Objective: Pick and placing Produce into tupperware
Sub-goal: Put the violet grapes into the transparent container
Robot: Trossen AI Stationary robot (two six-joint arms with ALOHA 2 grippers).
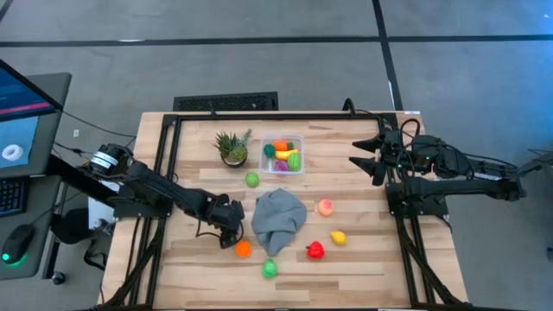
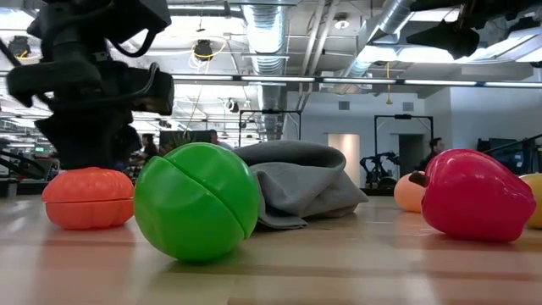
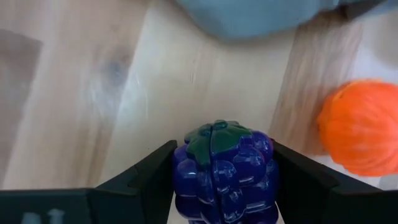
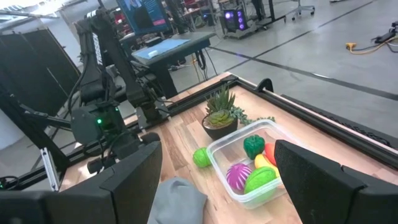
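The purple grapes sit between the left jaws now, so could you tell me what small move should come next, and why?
Probably lift straight up. In the left wrist view the purple grapes sit between the jaws of the left gripper, on the wood beside the orange piece. The tupperware is farther back, past the grey cloth, so they need height first.

grapes: deep purple, dark green leaf cap
cloth: grey
bench: pale wood
pepper: red
ball: bright green
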